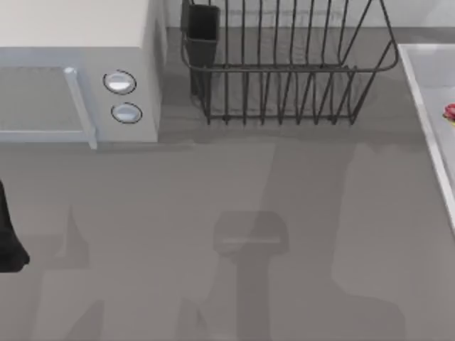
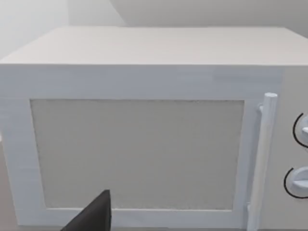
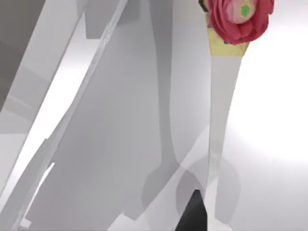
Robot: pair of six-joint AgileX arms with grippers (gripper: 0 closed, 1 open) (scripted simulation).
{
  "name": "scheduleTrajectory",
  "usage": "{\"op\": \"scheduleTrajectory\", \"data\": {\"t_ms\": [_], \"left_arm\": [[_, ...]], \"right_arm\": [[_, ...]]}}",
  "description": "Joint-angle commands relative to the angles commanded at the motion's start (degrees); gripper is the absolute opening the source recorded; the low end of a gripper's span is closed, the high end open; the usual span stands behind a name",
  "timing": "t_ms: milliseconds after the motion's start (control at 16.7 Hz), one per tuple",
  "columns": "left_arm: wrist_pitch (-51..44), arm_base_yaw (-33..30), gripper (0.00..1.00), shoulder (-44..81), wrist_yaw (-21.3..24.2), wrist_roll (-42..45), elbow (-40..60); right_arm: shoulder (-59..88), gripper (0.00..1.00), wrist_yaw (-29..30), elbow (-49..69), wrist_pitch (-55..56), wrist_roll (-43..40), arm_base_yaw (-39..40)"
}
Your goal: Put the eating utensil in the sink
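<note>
Lying inside the large pale grey-white sink [image 1: 426, 106] at the table's right edge, the small bright red and yellow eating utensil [image 1: 450, 111] rests on the basin floor. My left arm [image 1: 11, 241] sits parked at the left edge, facing the white box microwave [image 1: 78, 64]; I cannot tell whether either gripper's fingers are apart. Farther back stands the dark wire dish rack [image 1: 284, 71].

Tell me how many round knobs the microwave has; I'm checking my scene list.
2, both on the microwave front panel near the dish rack: upper knob, lower knob directly below it. Others could be hidden.
</note>
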Motion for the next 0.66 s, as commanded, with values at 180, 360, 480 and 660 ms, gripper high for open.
{"op": "scheduleTrajectory", "data": {"t_ms": [180, 360, 480, 660], "left_arm": [[0.00, 0.00, 1.00, 0.00, 0.00, 0.00, 0.00], [0.00, 0.00, 1.00, 0.00, 0.00, 0.00, 0.00], [0.00, 0.00, 1.00, 0.00, 0.00, 0.00, 0.00], [0.00, 0.00, 1.00, 0.00, 0.00, 0.00, 0.00]], "right_arm": [[0.00, 0.83, 0.00, 0.00, 0.00, 0.00, 0.00], [0.00, 1.00, 0.00, 0.00, 0.00, 0.00, 0.00], [0.00, 1.00, 0.00, 0.00, 0.00, 0.00, 0.00], [0.00, 1.00, 0.00, 0.00, 0.00, 0.00, 0.00]]}}
